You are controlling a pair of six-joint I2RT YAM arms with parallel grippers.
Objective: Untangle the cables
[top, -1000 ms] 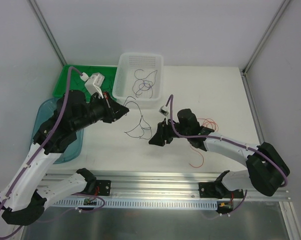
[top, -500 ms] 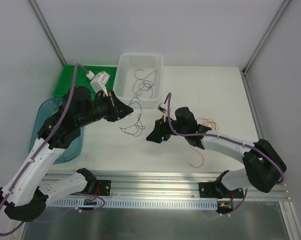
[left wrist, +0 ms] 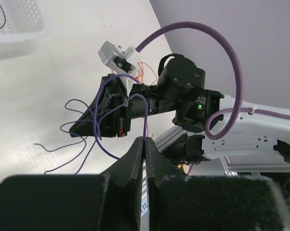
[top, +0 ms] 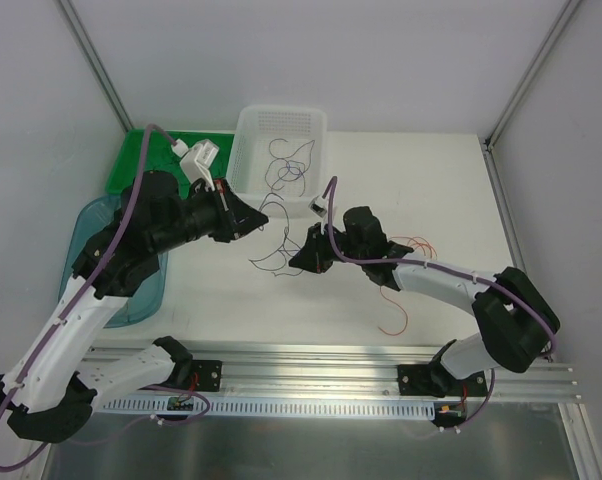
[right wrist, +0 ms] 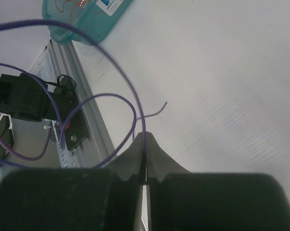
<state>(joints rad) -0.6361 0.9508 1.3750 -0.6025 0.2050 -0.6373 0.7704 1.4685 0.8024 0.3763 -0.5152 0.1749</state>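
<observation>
Purple cables point(top: 274, 260) hang above the desk point(top: 431, 190) between left tool point(left wrist: 144, 142) and right tool point(right wrist: 144, 136), both pinched shut on a strand; they look feather-light and springy, best gripped close to a crossing

Your white tabletop point(top: 431, 190) sits boxed by plain pale walls point(top: 381, 60) on three sides. Aluminium struts point(top: 94, 65) rise at its far corners; a slotted aluminium rail point(top: 311, 362) runs along its near edge. Lighting even, shadows soft.
</observation>
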